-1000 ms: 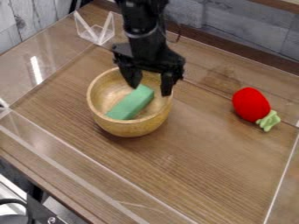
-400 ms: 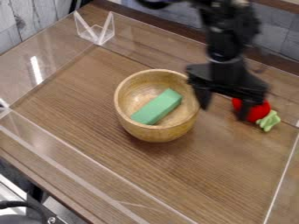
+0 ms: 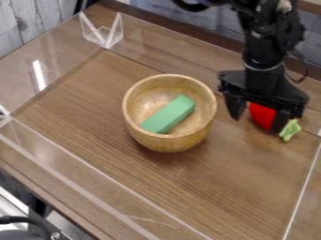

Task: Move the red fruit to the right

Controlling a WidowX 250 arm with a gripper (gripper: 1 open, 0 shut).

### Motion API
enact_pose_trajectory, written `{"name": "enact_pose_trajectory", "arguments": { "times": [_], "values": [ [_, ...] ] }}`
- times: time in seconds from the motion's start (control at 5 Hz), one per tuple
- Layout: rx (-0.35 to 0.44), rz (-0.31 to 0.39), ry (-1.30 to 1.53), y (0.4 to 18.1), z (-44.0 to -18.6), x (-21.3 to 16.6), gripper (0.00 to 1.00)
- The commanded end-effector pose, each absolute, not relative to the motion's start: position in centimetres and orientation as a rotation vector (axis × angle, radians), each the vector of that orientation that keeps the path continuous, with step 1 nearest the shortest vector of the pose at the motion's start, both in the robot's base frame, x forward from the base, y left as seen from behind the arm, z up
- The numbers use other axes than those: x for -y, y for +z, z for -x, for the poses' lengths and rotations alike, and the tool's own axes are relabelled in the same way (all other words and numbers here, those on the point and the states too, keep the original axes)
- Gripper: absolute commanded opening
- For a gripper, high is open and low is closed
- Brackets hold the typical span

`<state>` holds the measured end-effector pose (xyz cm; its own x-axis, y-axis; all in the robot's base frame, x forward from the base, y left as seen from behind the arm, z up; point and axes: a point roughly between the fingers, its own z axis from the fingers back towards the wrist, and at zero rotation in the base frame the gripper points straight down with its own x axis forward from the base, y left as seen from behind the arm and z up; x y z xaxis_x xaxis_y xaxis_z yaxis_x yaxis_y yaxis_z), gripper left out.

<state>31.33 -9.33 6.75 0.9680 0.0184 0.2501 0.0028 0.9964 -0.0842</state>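
The red fruit (image 3: 262, 113) lies on the wooden table at the right, its pale green leafy tip (image 3: 291, 129) pointing toward the right edge. My black gripper (image 3: 262, 110) hangs straight over it, open, with one finger on each side of the fruit. Whether the fingers touch it I cannot tell. The top of the fruit is partly hidden by the gripper body.
A wooden bowl (image 3: 141, 127) holding a green rectangular block (image 3: 167, 113) stands left of the gripper. Clear acrylic walls (image 3: 150, 228) border the table at front, left and right. A clear plastic holder (image 3: 100, 30) stands at the back left.
The gripper has travelled from above the bowl to the right and now stands over the red fruit. The bowl looks shifted slightly rightward from a second ago.
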Motion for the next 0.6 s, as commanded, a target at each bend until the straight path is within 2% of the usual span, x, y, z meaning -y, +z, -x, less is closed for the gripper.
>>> {"name": "enact_pose_trajectory", "arguments": {
  "times": [0.0, 0.4],
  "values": [
    [0.309, 0.094, -0.040, 8.83, -32.23, 10.27, 1.00],
    [0.296, 0.069, -0.024, 9.18, -32.37, 10.56, 1.00]
  ]
}}
